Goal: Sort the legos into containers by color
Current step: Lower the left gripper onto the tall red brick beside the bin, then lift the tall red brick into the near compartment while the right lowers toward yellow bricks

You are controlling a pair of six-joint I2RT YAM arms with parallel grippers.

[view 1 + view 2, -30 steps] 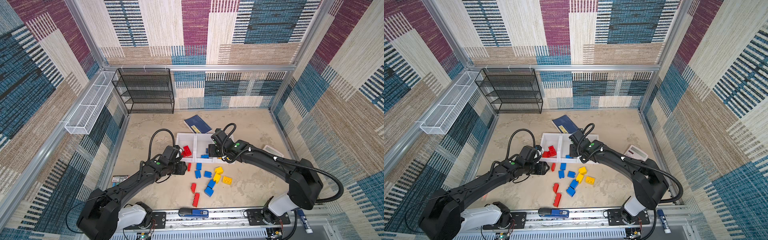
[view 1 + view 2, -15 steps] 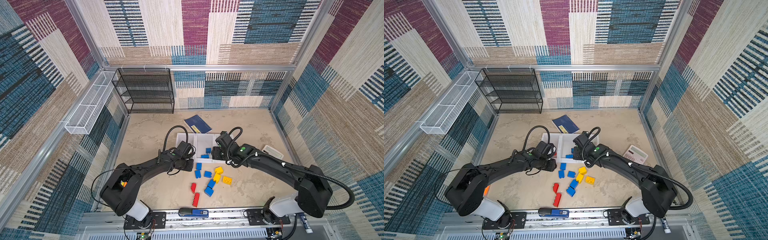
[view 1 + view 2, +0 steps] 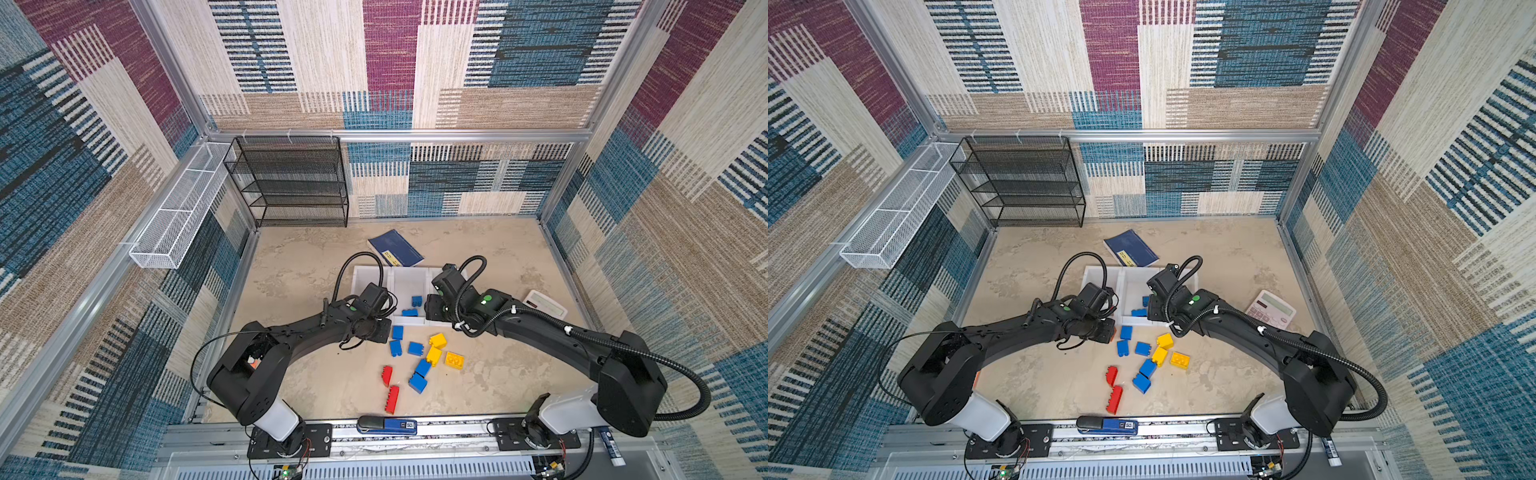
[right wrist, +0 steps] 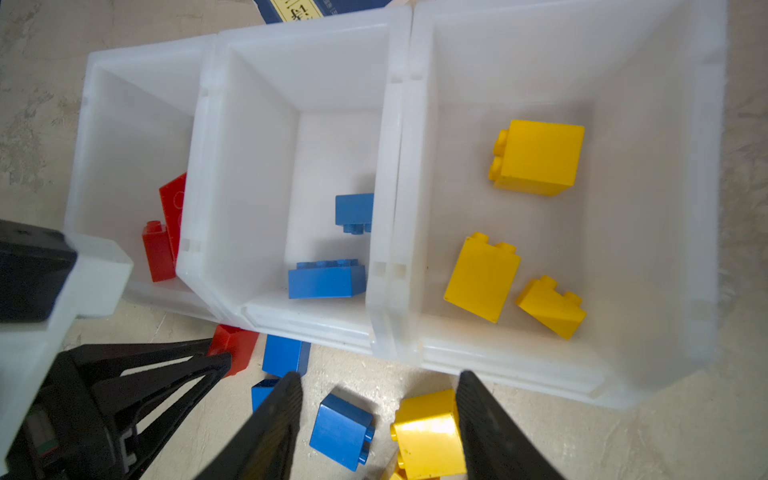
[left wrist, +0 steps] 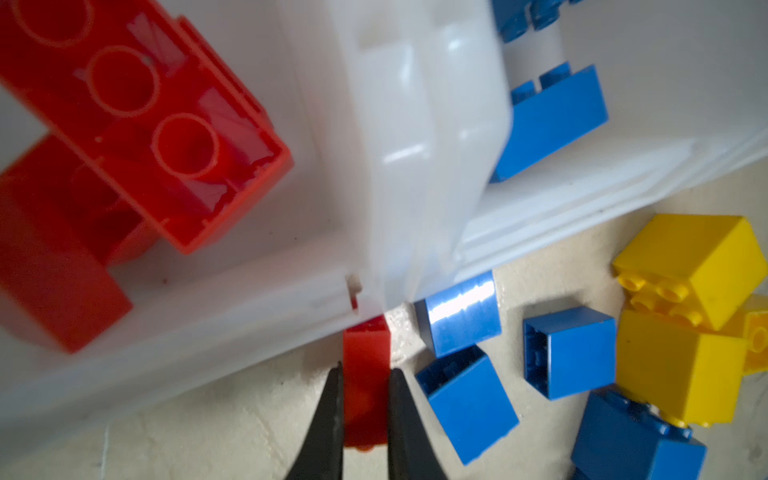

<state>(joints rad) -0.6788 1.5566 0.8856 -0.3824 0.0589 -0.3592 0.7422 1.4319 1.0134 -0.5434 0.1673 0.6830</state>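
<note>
In both top views the containers (image 3: 370, 274) (image 3: 1100, 274) stand in a joined white row in the middle of the desk (image 3: 299, 274). The left gripper (image 3: 381, 332) is down at the near corner of the left-hand container. In a top view the red brick (image 3: 1112, 332) shows only as a sliver at its tip. The right gripper (image 3: 434, 311) hangs over the near edge of the right-hand container. Loose legos (image 3: 423, 368) in blue, yellow and red lie scattered on the desk in front of the row. A stapler (image 3: 386, 426) lies by the near rail.

In the left wrist view, the fingers (image 5: 328, 415) are clenched on the red brick (image 5: 365, 353), which stands on the desk right against the container's outer corner. More red pieces lie inside that container, one with its hollow underside up.

In the right wrist view, the fingers (image 4: 274, 415) are released and spread wide with nothing between them, above the desk just in front of the row. A yellow piece lies just beside one finger. One end container holds red pieces, the middle one two blue, and the far end three yellow.
</note>
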